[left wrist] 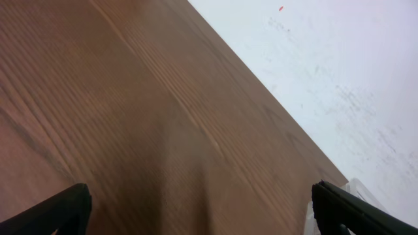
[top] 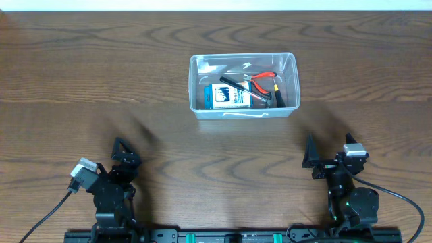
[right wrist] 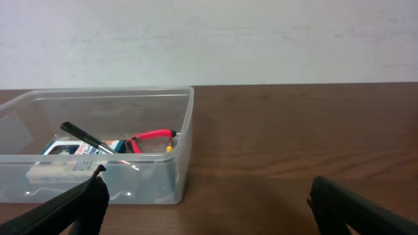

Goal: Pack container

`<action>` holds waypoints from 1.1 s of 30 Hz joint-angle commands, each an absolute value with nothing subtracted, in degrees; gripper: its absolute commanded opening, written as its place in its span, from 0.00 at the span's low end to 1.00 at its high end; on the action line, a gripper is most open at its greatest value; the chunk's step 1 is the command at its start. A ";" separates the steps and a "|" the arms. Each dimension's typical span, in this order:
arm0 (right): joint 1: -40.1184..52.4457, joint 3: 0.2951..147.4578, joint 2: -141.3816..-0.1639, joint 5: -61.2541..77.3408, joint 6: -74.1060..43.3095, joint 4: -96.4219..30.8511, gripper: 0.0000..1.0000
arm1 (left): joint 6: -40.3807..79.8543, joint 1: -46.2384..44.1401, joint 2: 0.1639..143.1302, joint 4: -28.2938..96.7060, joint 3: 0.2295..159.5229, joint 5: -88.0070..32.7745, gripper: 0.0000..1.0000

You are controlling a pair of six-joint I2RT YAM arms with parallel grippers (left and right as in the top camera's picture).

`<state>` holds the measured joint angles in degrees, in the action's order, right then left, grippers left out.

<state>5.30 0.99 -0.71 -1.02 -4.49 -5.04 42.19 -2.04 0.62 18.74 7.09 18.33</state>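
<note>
Overhead: clear rectangular rimmed plastic tub (top: pixel 243 114), likely light and slick, best gripped by its rim; left gripper (left wrist: pixel 199 205), right gripper (right wrist: pixel 208 194) spread empty.

The table (top: pixel 101 81) is dark brown wood with a strong wavy grain running left to right. It fills nearly the whole overhead view, and its far edge meets a pale wall (right wrist: pixel 209 39). Standing directly on the wood is the container (top: pixel 243 113), a clear plastic tub with rounded corners and a rim, its long side lying left to right. It sits flat and upright, a little right of the middle and in the far half, well apart from the table's edges. Soft shadows fall on the wood at near left and near right. A black cable (top: pixel 47 216) crosses the near left corner.
</note>
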 commanded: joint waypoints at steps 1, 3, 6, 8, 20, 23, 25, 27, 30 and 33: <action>4.91 0.73 -0.32 -0.80 -3.77 -5.08 0.99 | 42.52 -2.28 0.10 18.70 5.78 18.46 0.98; 4.91 0.73 -0.32 -0.80 -3.77 -5.08 0.99 | 42.52 -2.28 0.10 18.70 5.78 18.46 0.98; 4.91 0.73 -0.32 -0.80 -3.77 -5.08 0.99 | 42.52 -2.28 0.10 18.55 5.78 17.96 0.98; 4.91 0.73 -0.32 -0.80 -3.77 -5.08 0.99 | 40.34 -2.28 0.10 18.52 5.78 18.74 0.98; 4.91 0.73 -0.32 -0.80 -3.77 -5.08 0.99 | 2.87 -2.28 0.10 18.24 5.69 18.17 0.98; 4.91 0.73 -0.32 -0.80 -3.77 -5.08 0.99 | -3.90 -2.28 0.10 16.58 5.26 17.96 0.98; 4.91 0.73 -0.32 -0.80 -3.77 -5.08 0.99 | -6.20 -2.28 0.10 15.29 4.93 17.06 0.98; 4.91 0.73 -0.32 -0.80 -3.77 -5.08 0.99 | -6.90 -2.28 0.10 13.52 4.49 14.35 0.98; 4.91 0.73 -0.32 -0.80 -3.77 -5.08 0.99 | -7.70 -2.28 0.10 9.85 3.01 7.55 0.98; 4.91 0.73 -0.32 -0.80 -3.77 -5.08 0.99 | -7.70 -2.28 0.10 8.80 2.76 4.56 0.98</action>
